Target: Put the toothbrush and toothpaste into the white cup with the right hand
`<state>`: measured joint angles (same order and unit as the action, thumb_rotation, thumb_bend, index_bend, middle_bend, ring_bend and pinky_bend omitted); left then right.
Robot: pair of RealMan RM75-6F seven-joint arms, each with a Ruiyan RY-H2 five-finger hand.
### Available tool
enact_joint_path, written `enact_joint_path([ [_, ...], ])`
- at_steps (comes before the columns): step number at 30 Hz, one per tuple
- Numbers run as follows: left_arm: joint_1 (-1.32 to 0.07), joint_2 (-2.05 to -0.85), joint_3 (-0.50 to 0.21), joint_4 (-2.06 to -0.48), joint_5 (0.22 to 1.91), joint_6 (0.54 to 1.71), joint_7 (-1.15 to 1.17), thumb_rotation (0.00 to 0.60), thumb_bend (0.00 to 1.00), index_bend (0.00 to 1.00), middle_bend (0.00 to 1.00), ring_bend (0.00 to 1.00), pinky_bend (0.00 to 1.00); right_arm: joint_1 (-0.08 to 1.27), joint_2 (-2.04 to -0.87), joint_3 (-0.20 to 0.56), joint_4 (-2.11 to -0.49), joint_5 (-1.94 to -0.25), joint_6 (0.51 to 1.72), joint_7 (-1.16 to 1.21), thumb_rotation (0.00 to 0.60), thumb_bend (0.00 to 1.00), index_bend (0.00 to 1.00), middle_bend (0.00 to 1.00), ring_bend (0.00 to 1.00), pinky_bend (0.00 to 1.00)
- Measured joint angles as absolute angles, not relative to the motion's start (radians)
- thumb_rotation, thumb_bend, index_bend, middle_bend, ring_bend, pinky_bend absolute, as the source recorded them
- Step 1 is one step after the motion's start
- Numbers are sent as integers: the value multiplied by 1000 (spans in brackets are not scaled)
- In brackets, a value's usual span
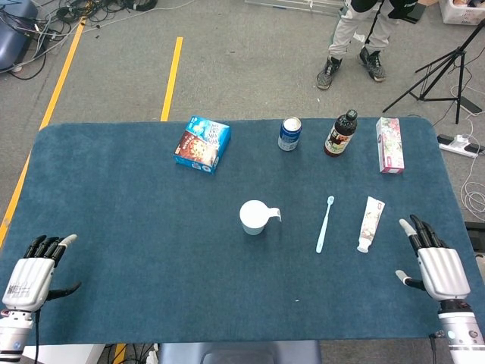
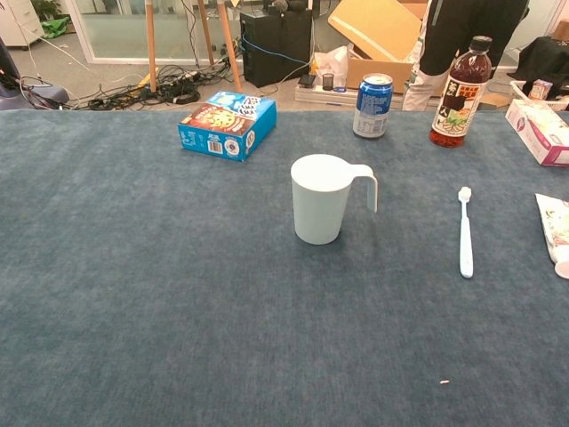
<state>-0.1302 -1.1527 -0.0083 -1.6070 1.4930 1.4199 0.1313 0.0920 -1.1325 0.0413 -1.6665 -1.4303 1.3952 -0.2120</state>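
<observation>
Nearest to us, our right hand (image 1: 437, 262) sits at the table's (image 1: 136, 265) near right corner with its fingers (image 1: 421, 231) spread and nothing in them; our left hand (image 1: 30, 273) rests at the near left corner, likewise spread and empty.

Just ahead of the right hand lies the toothpaste (image 1: 370, 223), flat on the cloth, and beside it the toothbrush (image 1: 324, 224), also flat, both apart from the white cup (image 1: 254, 217). We judge nothing has gone in yet.

The risks as we see them: both things are thin and lie flush on soft fabric, so our fingers may slide over them or drag the cloth instead of lifting. The cup looks light and tall with a narrow mouth; a long toothbrush lowered at an angle could tip it or knock it away.

Further off stand a blue box (image 1: 201, 144), a can (image 1: 289, 133), a dark bottle (image 1: 341, 133) and a pink carton (image 1: 389, 145), well clear of our path. Only the toothbrush lies between hand, toothpaste and cup.
</observation>
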Motion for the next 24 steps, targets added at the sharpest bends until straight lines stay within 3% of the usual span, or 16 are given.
enact_joint_path([
  [5, -130, -1153, -8, -1608, 1491, 1416, 131, 600, 0, 152, 244, 178, 124, 91, -1137, 40, -1657, -1464, 1419, -199, 600, 79, 46, 90, 91, 381],
  [10, -132, -1154, -9, -1607, 1487, 1412, 132, 600, 0, 152, 244, 178, 124, 95, -1132, 44, -1648, -1512, 1449, -205, 600, 80, 95, 174, 176, 504],
  [13, -131, -1152, -9, -1608, 1489, 1415, 130, 600, 0, 153, 244, 178, 124, 112, -1113, 53, -1668, -1540, 1452, -234, 600, 79, 132, 283, 348, 650],
  [17, -130, -1150, -12, -1609, 1487, 1416, 126, 600, 0, 152, 244, 178, 124, 163, -1076, 72, -1709, -1578, 1427, -249, 600, 79, 168, 556, 657, 822],
  [20, -131, -1149, -13, -1608, 1483, 1413, 124, 600, 0, 153, 244, 178, 124, 211, -1049, 87, -1741, -1583, 1373, -257, 600, 79, 195, 719, 802, 908],
  [24, -131, -1146, -15, -1607, 1478, 1411, 121, 600, 0, 153, 244, 178, 124, 282, -1017, 117, -1792, -1565, 1275, -274, 600, 79, 230, 858, 922, 989],
])
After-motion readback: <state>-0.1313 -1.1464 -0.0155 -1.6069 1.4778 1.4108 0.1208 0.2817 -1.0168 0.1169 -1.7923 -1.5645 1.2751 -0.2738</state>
